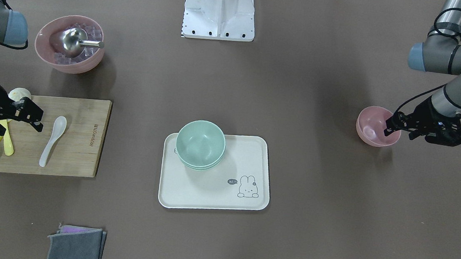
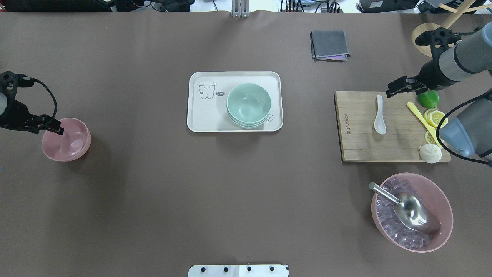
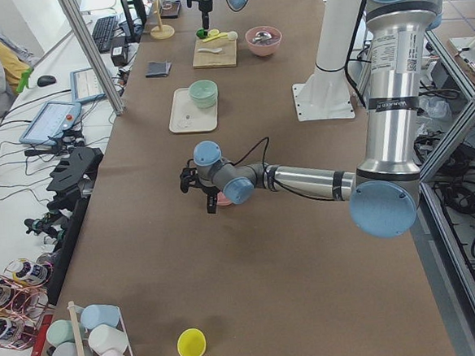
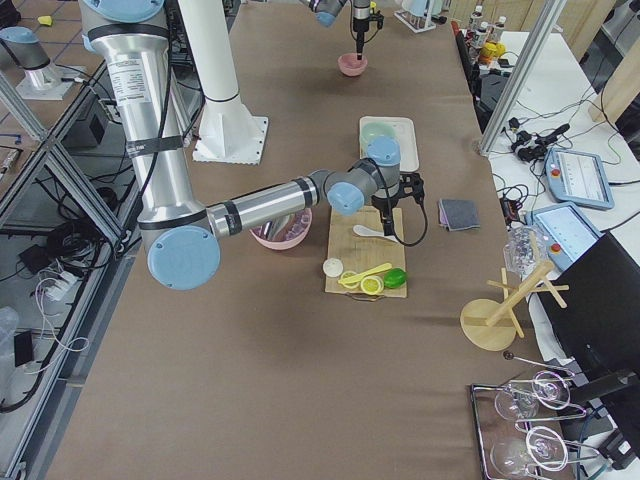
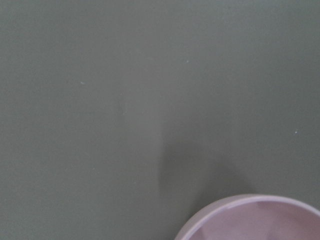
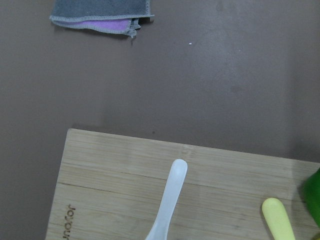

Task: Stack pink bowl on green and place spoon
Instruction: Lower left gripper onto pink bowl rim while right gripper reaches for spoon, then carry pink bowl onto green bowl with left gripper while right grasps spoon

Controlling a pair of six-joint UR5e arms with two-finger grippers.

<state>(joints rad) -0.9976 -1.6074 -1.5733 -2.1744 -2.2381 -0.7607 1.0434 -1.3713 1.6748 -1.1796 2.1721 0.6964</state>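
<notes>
- With twelve o'clock taken as the far side in the overhead view, the small pink bowl [image 2: 67, 140] sat on the bare surface, well away at nine o'clock from the tray [image 2: 200, 119]. It was upright and empty.
- The left end effector [image 2: 48, 130] appeared parted. Its fingers hovered above the bowl's nine o'clock rim, and it gripped nothing yet as far as the views showed.
- A pinch on one thin rim would likely let the bowl tip or swing, and the smooth wall could slip out during the long carry to the tray.
- The green bowl [image 2: 248, 104] looked like a nested stack, set toward the tray's four o'clock corner. An off-centre drop could seat the pink bowl crooked or nudge the stack.
- A bigger pink bowl [image 2: 446, 207] holding ice and a metal scoop [image 2: 411, 209] stood at five o'clock. It could be mistaken for the target.
- The right end effector [image 2: 401, 85] hung open and empty over the cutting board [image 2: 357, 146], just at twelve o'clock of the white spoon [image 2: 379, 115].
- The spoon lay flat, so fingers closing on it might scrape the board or flick it away. A yellow spoon [image 2: 421, 117] at three o'clock of it invited a wrong pick.
- The pink bowl looked pale, round and smooth, with a soft shine inside.
- The white spoon looked like a short soup spoon, with its handle toward twelve o'clock and its scoop toward six.
</notes>
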